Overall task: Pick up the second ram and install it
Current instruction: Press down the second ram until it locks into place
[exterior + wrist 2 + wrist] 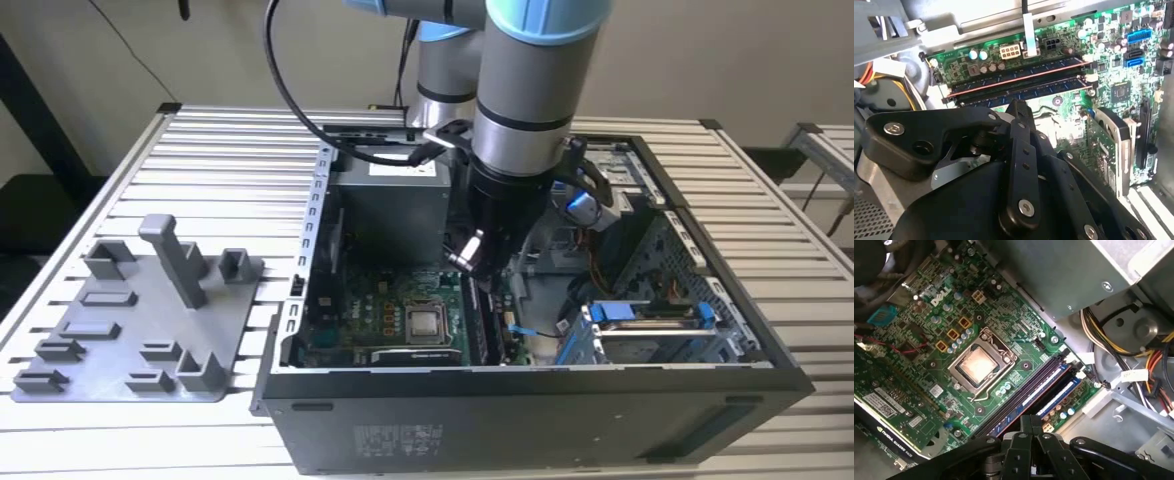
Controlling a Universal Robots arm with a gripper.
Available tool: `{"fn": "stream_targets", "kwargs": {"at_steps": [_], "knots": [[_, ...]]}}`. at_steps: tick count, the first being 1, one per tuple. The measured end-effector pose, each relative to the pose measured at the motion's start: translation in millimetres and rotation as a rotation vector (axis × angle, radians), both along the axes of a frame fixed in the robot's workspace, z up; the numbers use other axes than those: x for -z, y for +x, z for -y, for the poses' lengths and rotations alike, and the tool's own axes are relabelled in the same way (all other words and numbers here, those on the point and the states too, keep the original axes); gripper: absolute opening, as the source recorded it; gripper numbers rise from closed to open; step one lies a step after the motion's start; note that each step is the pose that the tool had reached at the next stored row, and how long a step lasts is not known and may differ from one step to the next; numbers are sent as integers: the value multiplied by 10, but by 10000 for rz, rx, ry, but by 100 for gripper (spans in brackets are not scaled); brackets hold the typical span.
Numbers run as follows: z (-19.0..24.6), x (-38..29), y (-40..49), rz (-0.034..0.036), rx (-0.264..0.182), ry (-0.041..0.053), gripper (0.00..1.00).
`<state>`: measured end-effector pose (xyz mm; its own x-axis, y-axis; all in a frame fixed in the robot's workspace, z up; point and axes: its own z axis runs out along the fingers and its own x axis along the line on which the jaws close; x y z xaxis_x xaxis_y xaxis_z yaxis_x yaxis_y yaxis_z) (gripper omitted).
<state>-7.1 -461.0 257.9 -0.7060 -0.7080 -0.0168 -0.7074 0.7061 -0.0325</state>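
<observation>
The jaws of the gripper appear drawn together, not clamped on anything. The ram is sitting upright in its slot directly below the tips, probably so that its top edge is being pressed. Beyond the tips another stick is standing close alongside, leaving little side room. Below the jaws the case is lying open.

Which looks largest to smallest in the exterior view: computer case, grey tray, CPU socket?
1. Computer case, clearly the largest.
2. Grey tray, beside the case on the exterior view's left.
3. CPU socket, a small square on the motherboard inside the case.
</observation>
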Motion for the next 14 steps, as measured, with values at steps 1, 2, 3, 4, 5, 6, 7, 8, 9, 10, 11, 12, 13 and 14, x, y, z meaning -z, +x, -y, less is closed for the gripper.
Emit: {"fn": "stream_targets", "kwargs": {"at_steps": [1,2,3,4,5,6,7,8,9,10,11,12,13,14], "knots": [[0,0,0,2,-88,0,11],[0,0,0,3,-156,0,11],[0,0,-1,4,-170,0,11],[0,0,0,4,-174,1,11],[0,0,0,4,-176,0,11],[0,0,-1,4,-178,0,11],[0,0,0,4,-187,1,11],[0,0,-1,4,-244,0,11],[0,2,-1,5,-365,1,11],[0,4,-1,5,-541,1,11],[1,9,-1,5,-720,2,11],[0,15,-1,4,-906,1,11],[0,21,-1,6,-1085,2,11],[1,27,-1,8,-1276,4,11]]}}
